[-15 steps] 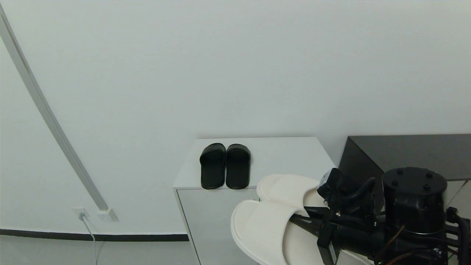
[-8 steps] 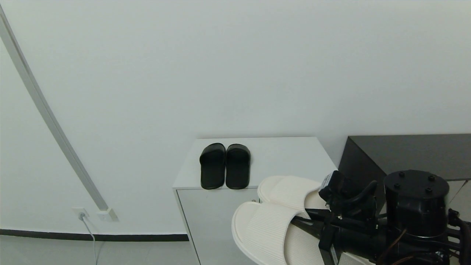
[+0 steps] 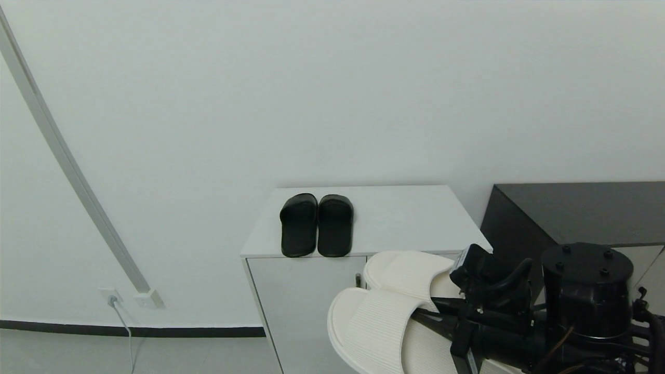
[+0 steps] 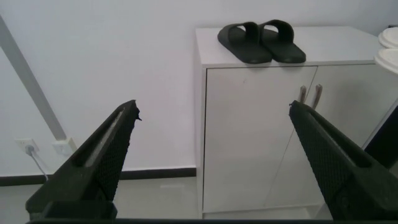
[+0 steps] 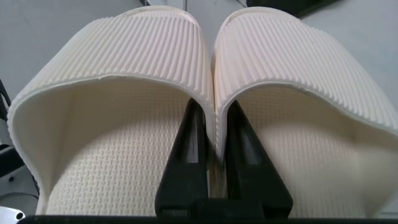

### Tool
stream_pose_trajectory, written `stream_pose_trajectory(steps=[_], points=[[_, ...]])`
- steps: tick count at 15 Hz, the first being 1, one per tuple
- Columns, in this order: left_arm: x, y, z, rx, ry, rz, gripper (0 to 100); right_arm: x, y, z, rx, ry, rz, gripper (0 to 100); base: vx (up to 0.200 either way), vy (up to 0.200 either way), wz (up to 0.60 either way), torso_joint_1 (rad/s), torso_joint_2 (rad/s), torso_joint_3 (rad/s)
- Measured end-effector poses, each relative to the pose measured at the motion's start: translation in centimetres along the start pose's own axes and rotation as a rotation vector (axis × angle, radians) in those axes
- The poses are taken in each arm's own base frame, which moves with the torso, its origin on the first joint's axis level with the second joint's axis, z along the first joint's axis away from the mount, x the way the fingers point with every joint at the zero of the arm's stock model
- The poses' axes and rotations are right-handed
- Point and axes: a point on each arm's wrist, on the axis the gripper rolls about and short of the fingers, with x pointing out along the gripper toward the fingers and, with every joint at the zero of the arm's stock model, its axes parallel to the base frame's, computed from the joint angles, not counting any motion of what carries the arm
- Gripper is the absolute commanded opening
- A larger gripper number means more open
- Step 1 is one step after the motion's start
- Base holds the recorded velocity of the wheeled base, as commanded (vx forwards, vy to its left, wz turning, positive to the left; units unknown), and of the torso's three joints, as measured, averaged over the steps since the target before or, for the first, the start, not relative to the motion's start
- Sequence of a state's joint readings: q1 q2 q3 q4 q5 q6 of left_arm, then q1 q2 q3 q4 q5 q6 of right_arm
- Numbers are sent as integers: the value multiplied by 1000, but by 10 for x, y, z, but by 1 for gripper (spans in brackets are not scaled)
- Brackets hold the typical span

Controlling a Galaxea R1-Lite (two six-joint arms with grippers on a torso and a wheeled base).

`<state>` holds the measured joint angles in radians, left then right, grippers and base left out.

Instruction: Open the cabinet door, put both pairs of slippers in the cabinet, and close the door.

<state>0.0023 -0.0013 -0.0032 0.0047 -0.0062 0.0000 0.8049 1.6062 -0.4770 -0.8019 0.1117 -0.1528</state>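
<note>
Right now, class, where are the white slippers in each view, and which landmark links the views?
Head view: white slippers low, right of centre, in front of the cabinet, held by the right gripper.
Left wrist view: their toes at the picture's edge, beside the cabinet top.
Right wrist view: close up, side by side.
Landmark: the cabinet, head and left wrist views.

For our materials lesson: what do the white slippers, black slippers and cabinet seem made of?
White slippers: likely soft foam, matte; ribbed straps, textured footbeds.
Black slippers: probably moulded rubber or plastic; smooth, seamless.
Cabinet: seemingly white laminated board; flat, faintly reflective.
</note>
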Motion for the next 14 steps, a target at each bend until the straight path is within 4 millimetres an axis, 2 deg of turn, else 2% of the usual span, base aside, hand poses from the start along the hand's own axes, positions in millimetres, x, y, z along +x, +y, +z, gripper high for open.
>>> stream_pose_trajectory(steps=[8, 14], points=[[0, 0, 0, 0, 0, 1, 100, 0, 1, -3, -1, 11, 3, 0, 0, 0, 0, -162, 377, 207], [0, 0, 0, -1, 0, 0, 100, 0, 1, -3, -4, 13, 3, 0, 0, 0, 0, -216, 522, 301]])
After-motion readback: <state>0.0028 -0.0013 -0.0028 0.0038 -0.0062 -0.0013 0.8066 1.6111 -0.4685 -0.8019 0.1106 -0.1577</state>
